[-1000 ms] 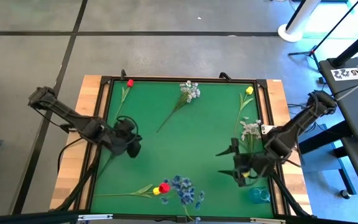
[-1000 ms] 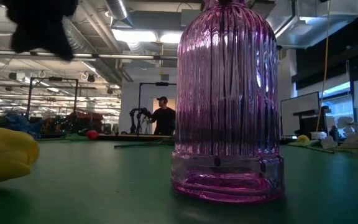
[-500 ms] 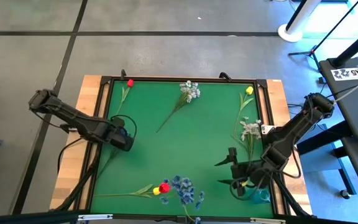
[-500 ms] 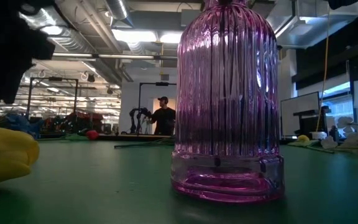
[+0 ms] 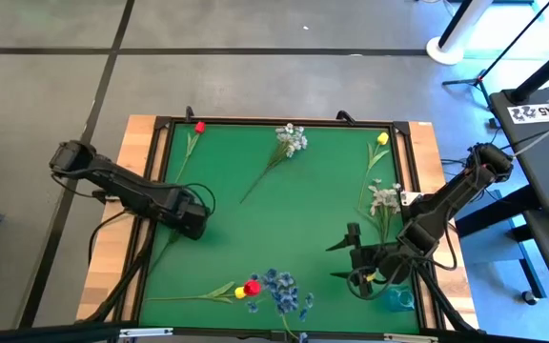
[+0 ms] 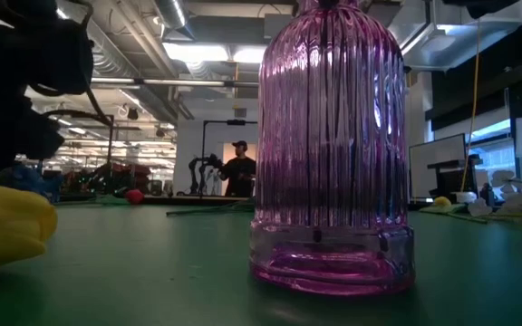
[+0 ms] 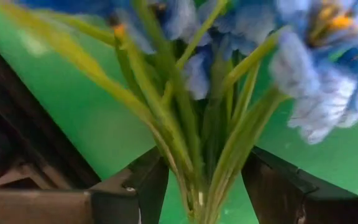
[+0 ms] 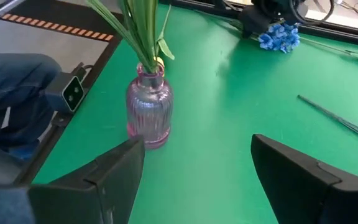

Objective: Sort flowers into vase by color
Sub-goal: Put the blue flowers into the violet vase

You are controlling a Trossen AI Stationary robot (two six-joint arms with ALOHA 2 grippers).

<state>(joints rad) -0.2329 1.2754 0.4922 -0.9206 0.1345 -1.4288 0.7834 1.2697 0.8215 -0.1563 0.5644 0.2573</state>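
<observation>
My left gripper (image 5: 195,221) stands near the table's left edge, pointing down, open. Its fingers stand on either side of the green stems of a blue spray (image 7: 303,74). In the right wrist view the blossoms (image 8: 279,36) lie on the green mat just under it. I cannot tell whether the fingers touch the stems. The pink ribbed vase (image 6: 332,154) stands near the near edge with green stems (image 8: 143,31) rising from its neck. My right gripper (image 8: 197,155) hangs open and empty over the right side of the mat (image 5: 349,259).
A red tulip (image 5: 199,127), a whitish spray (image 5: 292,139) and a yellow tulip (image 5: 381,138) lie along the far edge. Another whitish spray (image 5: 384,197) lies at the right. A yellow bud lies beside the vase and a red one stands in it. A bluish glass (image 5: 398,298) stands at the near right corner.
My left gripper has come down toward the mat near the left edge and tipped over until it points down. In the low view its dark shape has sunk from the top left corner to the left side.
</observation>
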